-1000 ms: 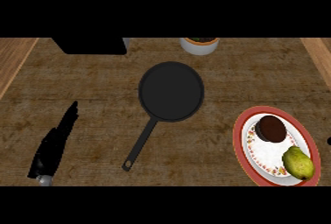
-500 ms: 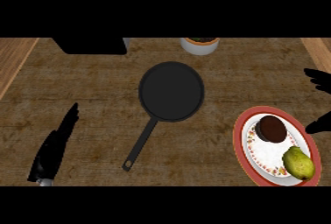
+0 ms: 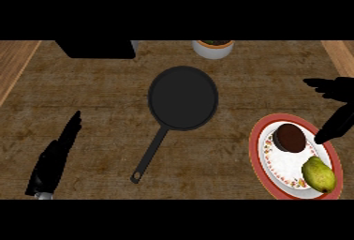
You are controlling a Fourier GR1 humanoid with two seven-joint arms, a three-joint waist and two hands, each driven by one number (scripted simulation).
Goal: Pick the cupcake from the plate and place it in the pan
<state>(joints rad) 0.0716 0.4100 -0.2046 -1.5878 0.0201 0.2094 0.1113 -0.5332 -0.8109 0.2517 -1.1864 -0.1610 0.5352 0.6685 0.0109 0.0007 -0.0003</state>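
The cupcake [image 3: 290, 138], dark brown on top, sits on the upper part of a red-rimmed patterned plate [image 3: 266, 161] at the lower right. A black pan [image 3: 183, 97] lies in the middle of the counter, its handle running down and left. My right hand [image 3: 337, 105] comes in from the right edge, open, with its thumb just right of the cupcake and its fingers spread above the plate. My left hand [image 3: 54, 159] rests open at the lower left, far from the pan.
A green pear [image 3: 319, 174] lies on the plate below the cupcake. A white pot [image 3: 213, 47] stands at the counter's far edge, and a black box [image 3: 97, 48] at the far left. Wooden borders run along both sides.
My right hand has come into view from the right edge and moved left and down toward the cupcake. The left hand, pan and plate have not moved.
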